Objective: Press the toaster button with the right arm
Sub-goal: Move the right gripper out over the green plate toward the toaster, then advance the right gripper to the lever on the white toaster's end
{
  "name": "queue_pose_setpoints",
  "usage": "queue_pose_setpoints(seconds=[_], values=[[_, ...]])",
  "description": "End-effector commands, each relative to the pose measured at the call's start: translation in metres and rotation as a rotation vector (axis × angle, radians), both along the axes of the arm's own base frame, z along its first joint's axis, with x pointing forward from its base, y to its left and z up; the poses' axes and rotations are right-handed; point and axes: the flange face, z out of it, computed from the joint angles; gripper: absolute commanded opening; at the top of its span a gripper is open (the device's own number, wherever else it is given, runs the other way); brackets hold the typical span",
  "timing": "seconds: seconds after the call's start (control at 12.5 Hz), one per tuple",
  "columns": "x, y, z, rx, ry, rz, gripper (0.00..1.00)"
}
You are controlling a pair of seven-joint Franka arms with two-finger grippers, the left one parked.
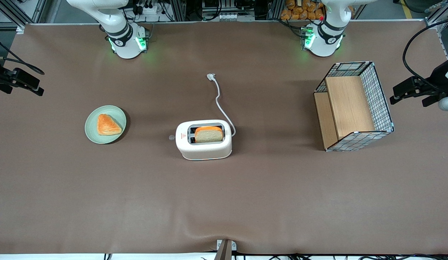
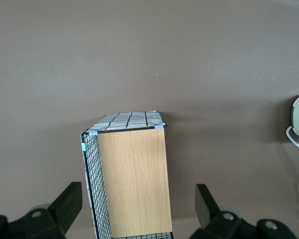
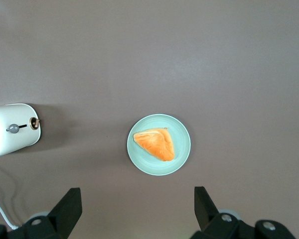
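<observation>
One apiece, counting through: toaster (image 1: 204, 144), toaster button (image 1: 171, 137), cord (image 1: 220, 103), slice of bread (image 1: 208, 134) in a slot, plate (image 1: 92, 131), pastry (image 1: 108, 124), wire basket (image 1: 384, 108). Counting two slots on top.

Finding the toaster at the middle of the front frame, resting flat on the table (image 1: 224, 202), with the toaster button jutting from the narrow end facing the working arm's end of the table, beside the red mark.

Judging the body as light, hard, smooth plastic, probably sliding if shoved sideways, so favouring a downward press along the lever slot. Treating the knob as tiny and stiff, and meeting it with one fingertip rather than pinching.

Seeing the gripper (image 3: 137, 214) hanging high off to the side of the plate, fingers spread wide, holding nothing, well apart from the toaster. Tracing the right arm (image 1: 117, 29) only at the upper and left edges of the front frame.
</observation>
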Motion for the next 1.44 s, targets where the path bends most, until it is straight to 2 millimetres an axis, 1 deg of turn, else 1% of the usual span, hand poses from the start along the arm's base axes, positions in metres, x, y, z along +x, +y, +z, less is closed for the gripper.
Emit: queue_pose_setpoints(seconds=[0.0, 0.16, 0.48, 0.64, 0.88, 1.04, 1.12, 1.2, 1.28, 1.36], values=[[0.002, 0.001, 0.000, -0.002, 0.004, 0.002, 1.00], [0.007, 0.004, -0.013, -0.002, 0.035, 0.010, 1.00], [0.010, 0.009, -0.025, 0.000, 0.076, 0.014, 1.00], [0.013, 0.013, -0.034, 0.005, 0.102, 0.025, 1.00], [0.025, 0.028, -0.064, 0.048, 0.157, 0.041, 1.00], [0.030, 0.039, -0.088, 0.100, 0.202, 0.048, 1.00], [0.030, 0.048, -0.097, 0.115, 0.218, 0.060, 0.88], [0.032, 0.058, -0.110, 0.124, 0.241, 0.073, 0.70], [0.033, 0.069, -0.119, 0.139, 0.259, 0.086, 0.50], [0.034, 0.077, -0.135, 0.183, 0.283, 0.083, 0.29]])
